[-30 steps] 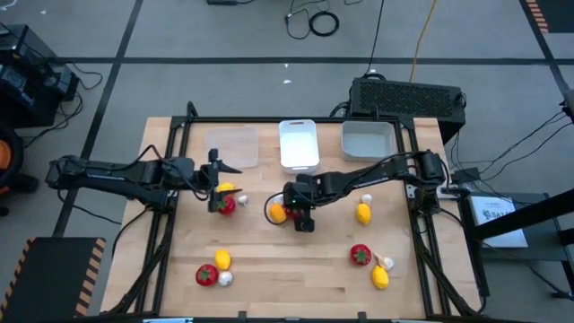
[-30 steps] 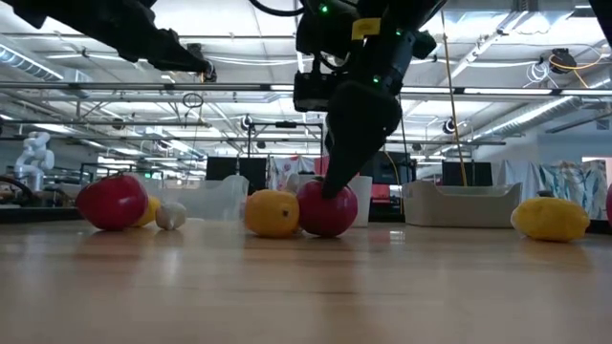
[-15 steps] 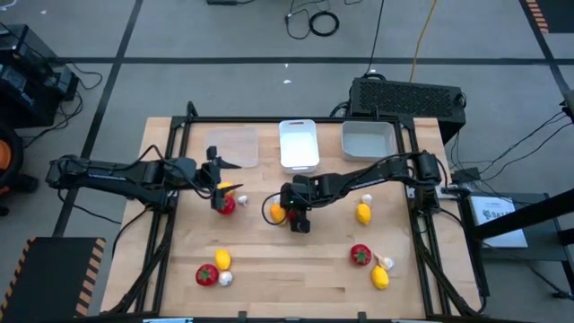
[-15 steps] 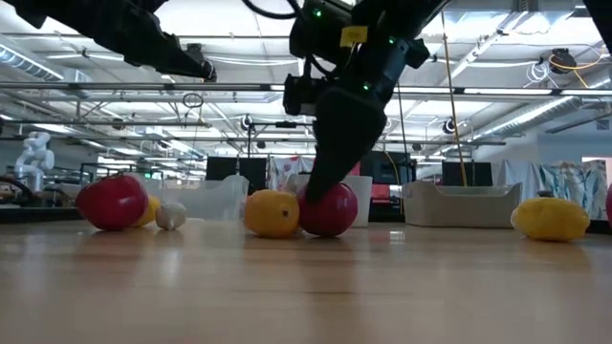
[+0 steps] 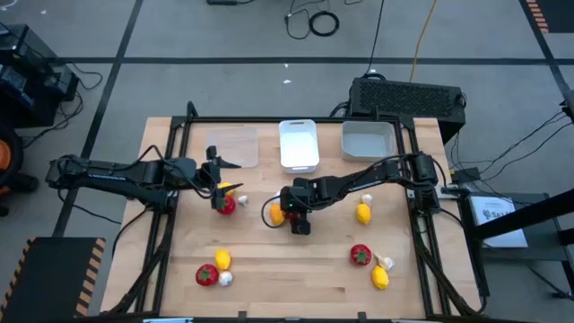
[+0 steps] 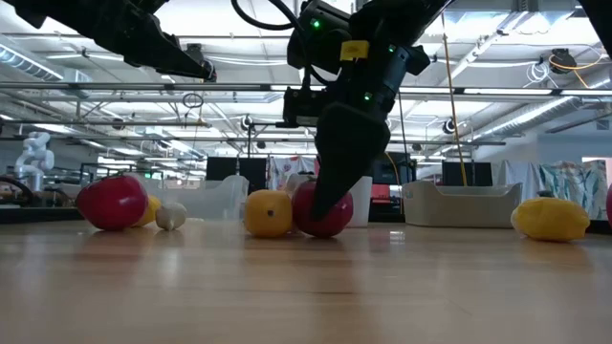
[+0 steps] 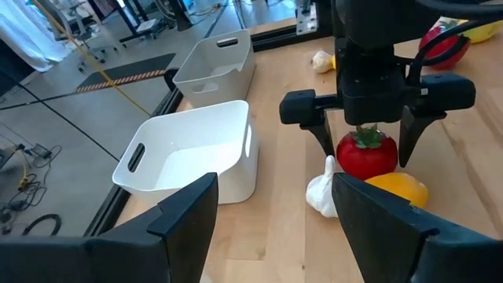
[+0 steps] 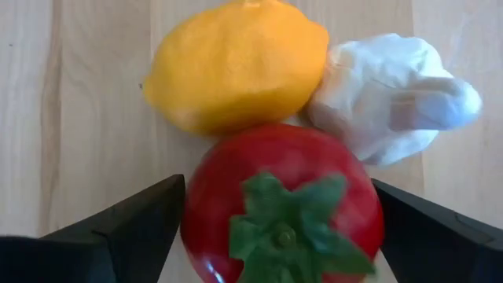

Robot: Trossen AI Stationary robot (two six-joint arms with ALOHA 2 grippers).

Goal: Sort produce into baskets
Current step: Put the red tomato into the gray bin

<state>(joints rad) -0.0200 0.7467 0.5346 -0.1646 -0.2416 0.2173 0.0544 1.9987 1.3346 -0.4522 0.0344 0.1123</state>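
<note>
The right gripper (image 5: 297,218) stands low over the middle of the table (image 5: 296,269), its fingers spread wide and released; a red tomato (image 8: 284,211) sits directly between them, green top up, a finger on each side of it; whether they touch it cannot be told; just beyond the tomato, touching it, lie a yellow lemon (image 8: 236,64) and a whitish garlic bulb (image 8: 389,94). The left gripper (image 5: 215,181) hangs open above another tomato (image 5: 226,205), well apart from the right gripper; the three trays (image 5: 298,144) stand farther off.
</note>
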